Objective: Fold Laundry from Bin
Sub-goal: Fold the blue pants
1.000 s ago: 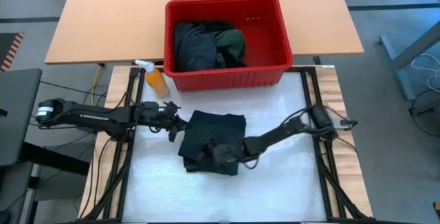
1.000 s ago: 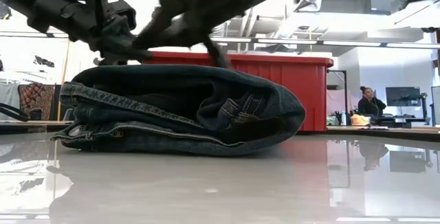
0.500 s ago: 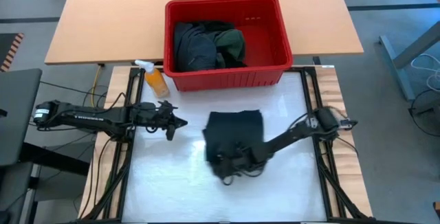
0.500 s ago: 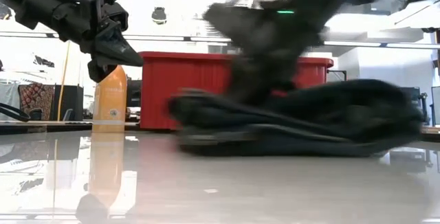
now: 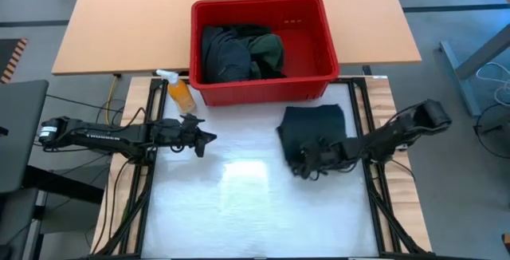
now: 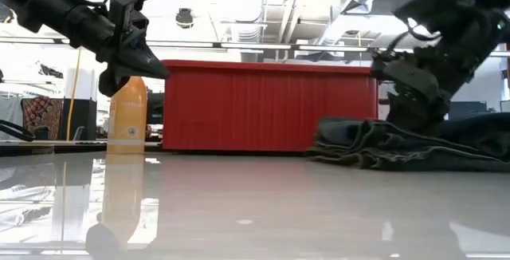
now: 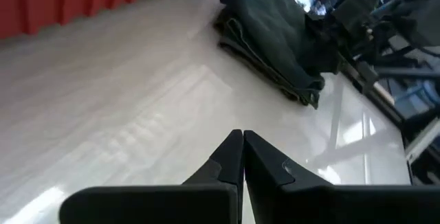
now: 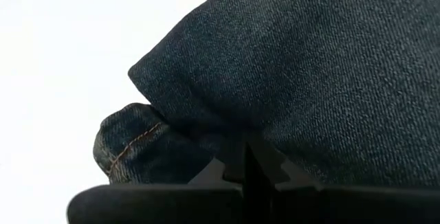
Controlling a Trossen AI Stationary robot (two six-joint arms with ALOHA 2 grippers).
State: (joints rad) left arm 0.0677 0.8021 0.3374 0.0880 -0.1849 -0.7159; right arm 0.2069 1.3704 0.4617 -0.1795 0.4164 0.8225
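Note:
A folded dark denim garment [image 5: 313,128] lies flat on the white table top at the right, below the bin's right corner; it also shows in the low view [image 6: 414,144]. My right gripper [image 5: 307,164] is shut, its tips on the garment's near left part. My left gripper [image 5: 205,139] hangs shut above the table's left part, clear of everything, and points toward the garment [image 7: 271,31]. The red bin [image 5: 259,5] stands at the far edge with more dark laundry [image 5: 239,51] heaped in its left half. My right gripper presses its shut fingertips [image 8: 247,157] on the top layer of the folded garment [image 8: 289,80], close to its near left corner, where a stitched hem [image 8: 127,152] sticks out. The fingers slant down from the table's right side. The garment lies flat on the table.
An orange spray bottle [image 5: 179,91] stands by the bin's near left corner, just beyond my left gripper. The table's middle and near part [image 5: 247,204] is bare white surface. In the low view no person shows in the room behind.
My right gripper has gone toward the table's right edge and sunk a little, shut throughout. The folded garment has slid along the table with it, from the middle to the right side, staying folded. My left gripper has turned slightly in place.

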